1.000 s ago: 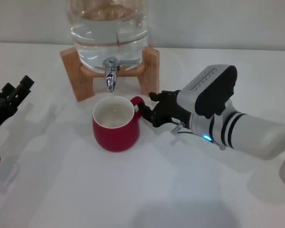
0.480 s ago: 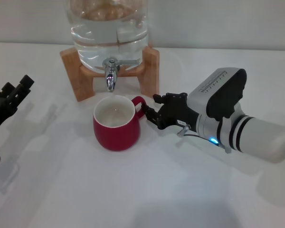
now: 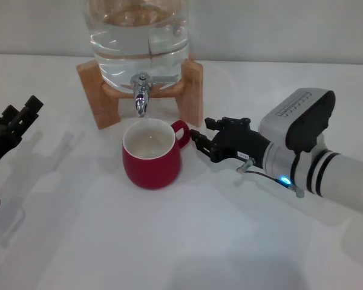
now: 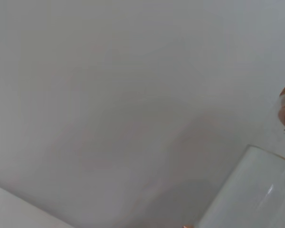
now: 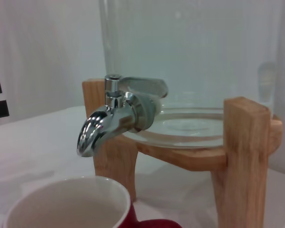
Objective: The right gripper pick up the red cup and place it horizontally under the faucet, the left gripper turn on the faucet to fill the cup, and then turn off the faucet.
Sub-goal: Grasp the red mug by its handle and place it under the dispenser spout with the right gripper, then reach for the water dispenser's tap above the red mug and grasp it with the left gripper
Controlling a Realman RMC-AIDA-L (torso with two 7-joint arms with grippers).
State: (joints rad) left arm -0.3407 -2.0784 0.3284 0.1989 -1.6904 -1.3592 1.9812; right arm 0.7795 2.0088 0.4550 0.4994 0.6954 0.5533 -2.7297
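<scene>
The red cup point(image 3: 151, 156) stands upright on the white table, its white inside showing nothing in it, directly below the faucet point(image 3: 140, 96). The faucet's top lever points right. The cup's handle point(image 3: 181, 130) faces right. My right gripper point(image 3: 207, 134) is open and empty just right of the handle, not touching it. In the right wrist view the faucet point(image 5: 115, 116) is close, with the cup's rim point(image 5: 66, 202) below it. My left gripper point(image 3: 18, 118) hangs at the far left, open and empty, well away from the faucet.
The clear glass water jar point(image 3: 139, 36) sits on a wooden stand point(image 3: 193, 90) at the back of the table. The left wrist view shows only a pale wall and part of the jar point(image 4: 256, 194).
My right gripper has drawn back from the cup's handle to the right. The cup shifted slightly right and stays under the faucet. The left arm has not moved.
</scene>
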